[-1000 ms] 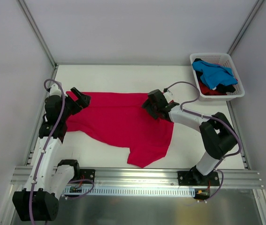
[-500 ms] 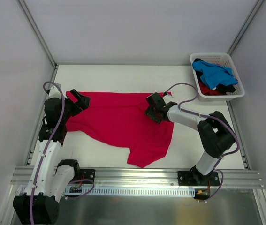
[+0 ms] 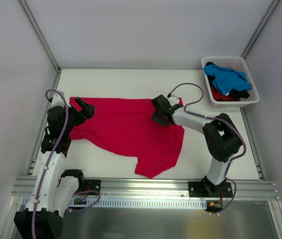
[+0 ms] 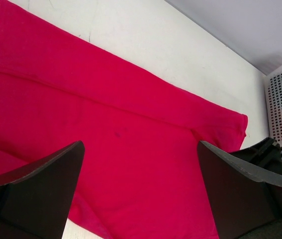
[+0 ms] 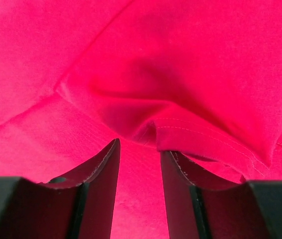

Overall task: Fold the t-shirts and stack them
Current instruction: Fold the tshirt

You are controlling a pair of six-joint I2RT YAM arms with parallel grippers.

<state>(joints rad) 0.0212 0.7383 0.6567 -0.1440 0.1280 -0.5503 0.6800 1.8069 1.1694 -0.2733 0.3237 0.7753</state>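
The red t-shirt lies spread on the white table, one lobe reaching toward the near edge. At its left edge the left gripper hovers, fingers wide apart. The right gripper sits low on the far right part; its fingers are nearly together with a raised hem fold at their tips (pinched or not, I cannot tell). Farther right, a basket holds a blue t-shirt.

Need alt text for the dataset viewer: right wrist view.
A crimson t-shirt fills the view, bunched into a hemmed fold just ahead of the right pincer. Its two dark fingers stand slightly apart, flat cloth showing between them.
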